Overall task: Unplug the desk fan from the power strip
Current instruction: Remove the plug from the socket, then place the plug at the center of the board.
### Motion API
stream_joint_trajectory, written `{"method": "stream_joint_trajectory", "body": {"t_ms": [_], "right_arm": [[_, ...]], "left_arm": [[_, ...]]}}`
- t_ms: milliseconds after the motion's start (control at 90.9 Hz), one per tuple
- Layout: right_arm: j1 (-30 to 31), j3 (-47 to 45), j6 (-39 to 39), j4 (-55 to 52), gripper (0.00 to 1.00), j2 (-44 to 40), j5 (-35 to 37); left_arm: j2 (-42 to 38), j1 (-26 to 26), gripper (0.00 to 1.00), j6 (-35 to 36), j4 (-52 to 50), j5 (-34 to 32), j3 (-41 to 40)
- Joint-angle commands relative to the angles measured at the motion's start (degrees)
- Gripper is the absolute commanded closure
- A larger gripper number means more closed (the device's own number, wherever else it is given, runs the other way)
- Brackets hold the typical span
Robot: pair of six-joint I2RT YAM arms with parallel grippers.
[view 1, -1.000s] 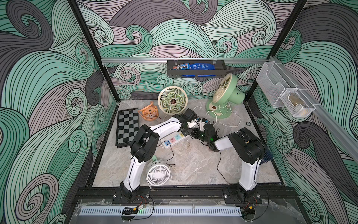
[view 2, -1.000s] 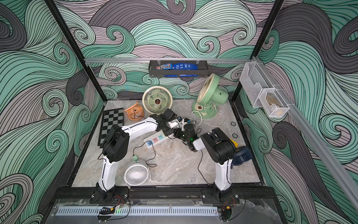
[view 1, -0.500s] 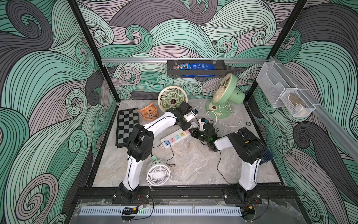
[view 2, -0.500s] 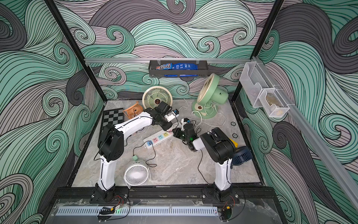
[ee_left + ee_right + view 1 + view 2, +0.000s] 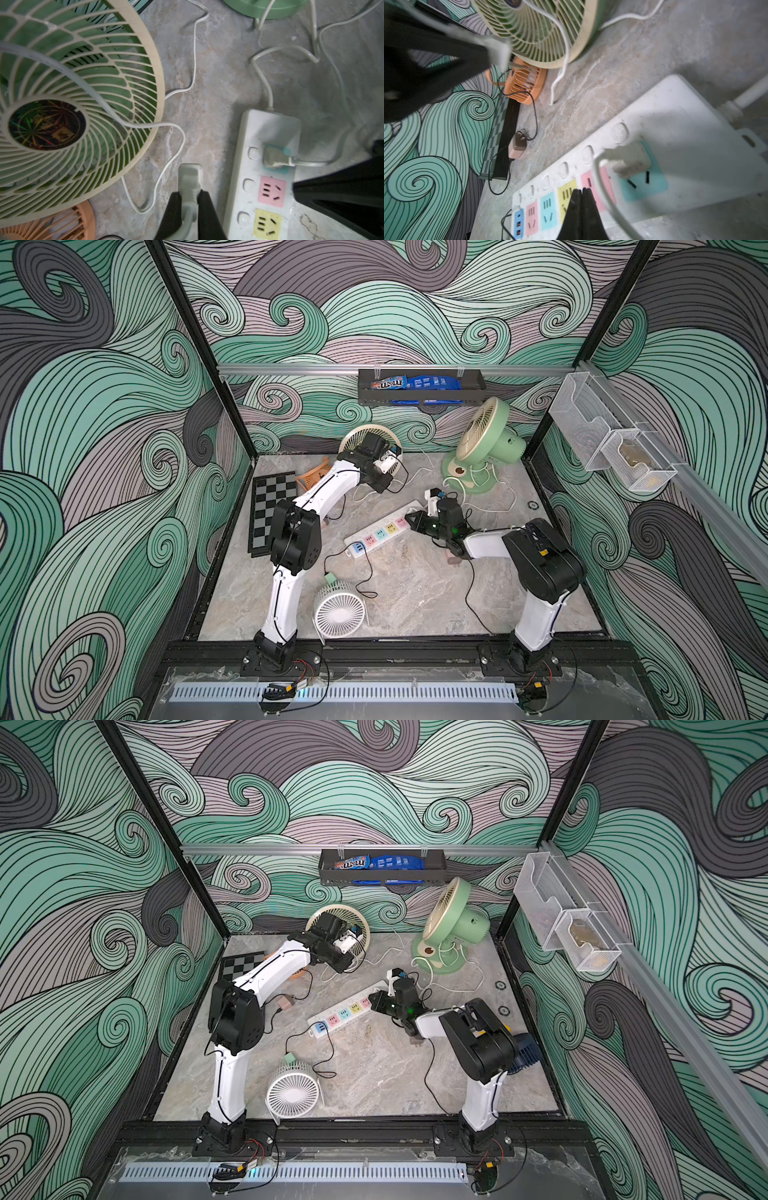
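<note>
While the right gripper [image 5: 581, 191], clenched empty, pins the strip [image 5: 383, 531], the left gripper [image 5: 190, 194] clasps the freed plug [image 5: 190, 176], due for setting down.

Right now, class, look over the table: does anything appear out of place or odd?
Yes. One white plug hangs clear of the power strip, pinched in the left gripper, while a second plug sits in the teal socket. White cords loop untidily across the table.
</note>
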Motion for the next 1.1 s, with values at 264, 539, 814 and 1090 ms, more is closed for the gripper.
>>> {"method": "stream_joint_trajectory", "body": {"t_ms": [264,539,814,1090], "right_arm": [[-4.5,-2.0,-2.6,-4.7,0.99,-13.1,-2.2],[-9.5,-3.2,-3.4,-3.2,0.99,-12.0,-7.9],[-10.9,-0.9,-4.5,-3.3,0.99,-7.1,-12.1],[-11.2,0.8,-4.9,-2.6,0.99,-2.9,-14.4]], "left_arm": [[10.3,0.7,1.0,-2.0,-7.5,4.2,8.3],[11.9,1.1,0.95,-2.6,-8.3,5.0,8.9],[11.7,1.4,0.8,-2.5,-8.5,5.5,8.9],[10.9,1.4,0.67,-2.3,-9.1,5.7,9.0]]}}
